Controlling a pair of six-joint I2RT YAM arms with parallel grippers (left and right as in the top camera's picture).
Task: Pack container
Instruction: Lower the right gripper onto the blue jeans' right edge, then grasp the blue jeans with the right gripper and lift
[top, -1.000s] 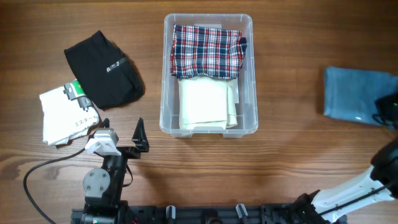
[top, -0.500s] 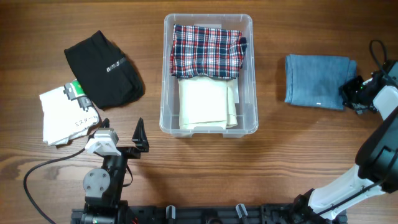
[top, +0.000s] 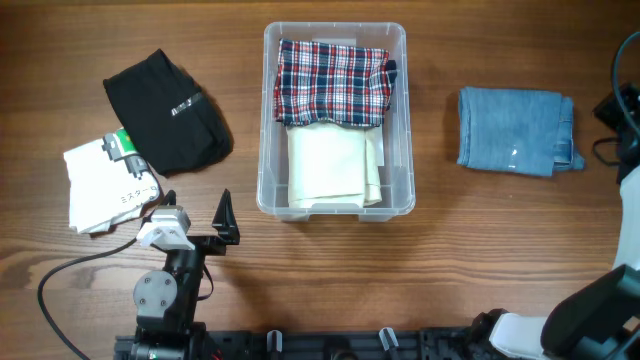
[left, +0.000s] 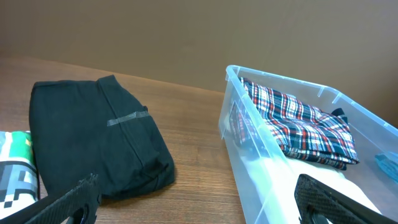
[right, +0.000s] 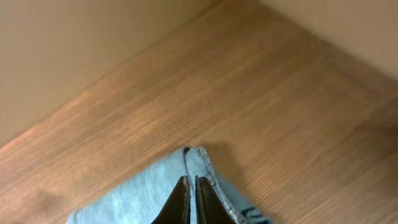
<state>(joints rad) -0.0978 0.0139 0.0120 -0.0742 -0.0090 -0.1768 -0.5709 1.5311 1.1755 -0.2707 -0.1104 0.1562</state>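
Note:
The clear plastic container (top: 263, 120) stands in the middle of the table. It holds a folded red-and-blue plaid cloth (top: 332, 82) at the far end and a cream cloth (top: 333, 165) at the near end. It also shows in the left wrist view (left: 245, 155). Folded blue jeans (top: 515, 130) lie flat on the table to its right. My right gripper (right: 191, 186) is shut and empty, raised above the jeans' edge (right: 155, 193); its arm (top: 622, 110) is at the right edge. My left gripper (top: 197, 212) is open and empty near the front, left of the container.
A folded black garment (top: 165, 110) lies to the left of the container, also in the left wrist view (left: 93, 143). A white packaged cloth with a green label (top: 105, 185) lies in front of it. The left arm's base and cable (top: 165, 290) sit at the front edge.
The right gripper pushed the jeans leftward toward the container, then drew back to the right edge. The left arm has not moved.

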